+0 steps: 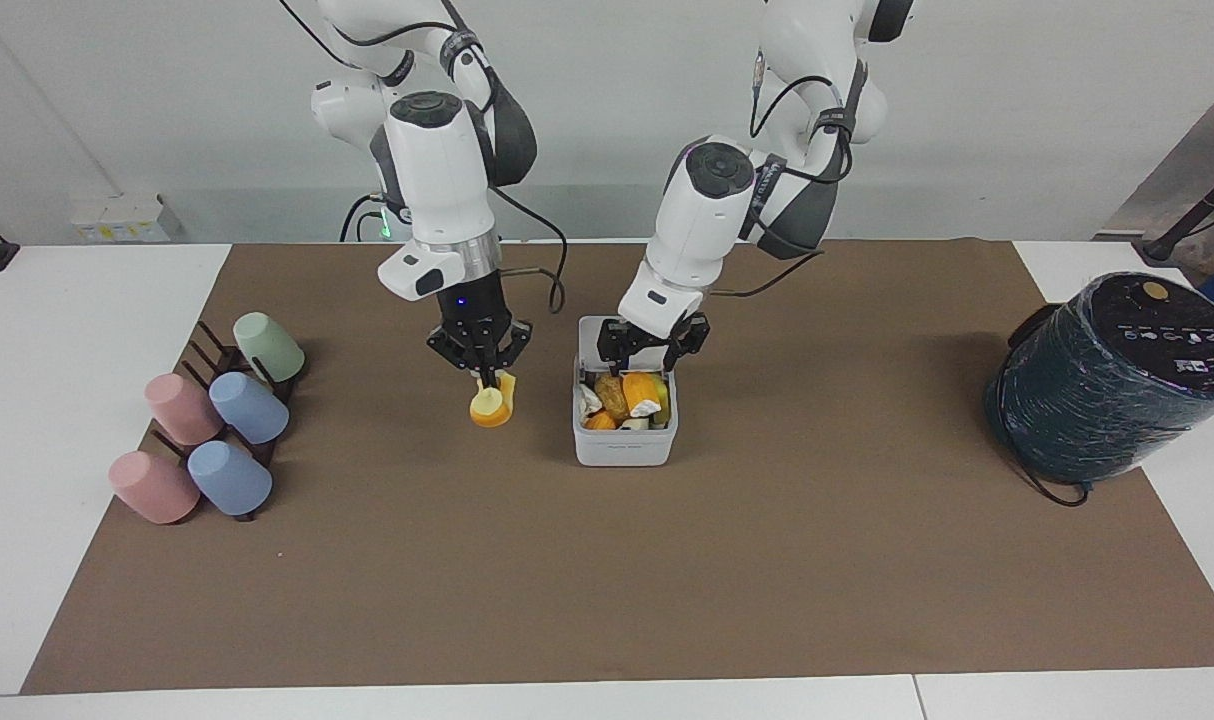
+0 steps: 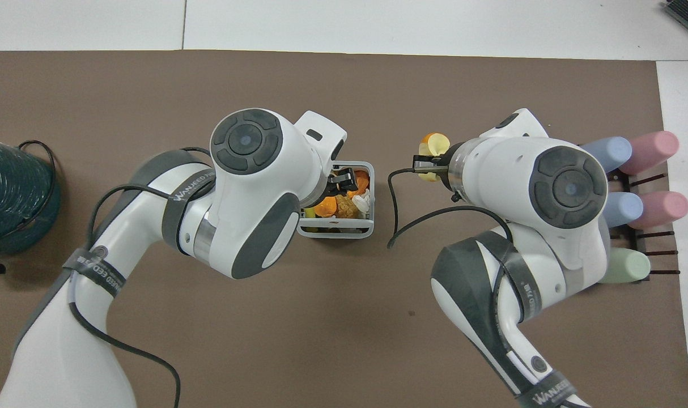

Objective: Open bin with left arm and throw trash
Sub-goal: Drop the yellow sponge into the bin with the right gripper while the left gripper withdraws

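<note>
The bin [image 1: 624, 425] stands mid-surface, open, holding a brown lump [image 1: 612, 395] and an orange stub [image 1: 643, 388]. The left hand [image 1: 654, 352] hovers over the bin, fingers spread and empty. The right hand [image 1: 488, 375], over the surface beside the bin, grips a yellow wedge [image 1: 493, 403]. Judged step: disposal of the last piece. The next move calls for carrying the wedge above the bin and releasing once the left hand clears.

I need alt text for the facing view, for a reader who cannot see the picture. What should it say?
The open bin, full of food scraps, sits mid-table; the left hand hangs open just over it, while the right hand holds a yellow-orange wedge above the brown mat beside the bin. Pastel cups lie on a rack toward the right arm's end, a dark-green wrapped cylinder toward the left arm's.
</note>
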You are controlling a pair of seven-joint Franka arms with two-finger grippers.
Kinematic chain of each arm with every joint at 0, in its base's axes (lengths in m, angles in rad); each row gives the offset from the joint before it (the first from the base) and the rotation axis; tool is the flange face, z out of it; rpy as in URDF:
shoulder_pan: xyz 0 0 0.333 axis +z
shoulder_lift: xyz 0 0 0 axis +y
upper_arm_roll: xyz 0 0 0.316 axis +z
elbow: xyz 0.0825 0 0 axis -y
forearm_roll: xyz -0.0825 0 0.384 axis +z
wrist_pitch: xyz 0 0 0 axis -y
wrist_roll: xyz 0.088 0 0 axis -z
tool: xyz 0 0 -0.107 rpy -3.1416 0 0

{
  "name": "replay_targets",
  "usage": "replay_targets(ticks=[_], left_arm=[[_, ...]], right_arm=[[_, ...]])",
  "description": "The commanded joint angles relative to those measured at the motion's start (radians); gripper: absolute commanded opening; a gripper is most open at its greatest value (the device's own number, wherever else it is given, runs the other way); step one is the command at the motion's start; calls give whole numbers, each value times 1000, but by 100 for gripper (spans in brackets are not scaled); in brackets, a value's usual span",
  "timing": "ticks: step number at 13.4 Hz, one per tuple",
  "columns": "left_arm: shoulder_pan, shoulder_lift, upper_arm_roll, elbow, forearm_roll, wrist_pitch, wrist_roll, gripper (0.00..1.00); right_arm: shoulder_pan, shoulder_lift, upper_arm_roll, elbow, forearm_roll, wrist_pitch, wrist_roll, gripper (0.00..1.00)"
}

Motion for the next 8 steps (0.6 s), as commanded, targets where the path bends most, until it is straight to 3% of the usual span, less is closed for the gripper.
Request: replay_targets(ticks=[1, 8], left_arm=[[81, -11, 2, 84, -10, -144, 8, 86], [337, -37, 11, 130, 50, -228, 250, 86]], right_arm=[[23, 43, 6, 63, 24, -23, 58, 0], [141, 181, 6, 199, 92, -17, 153, 0]])
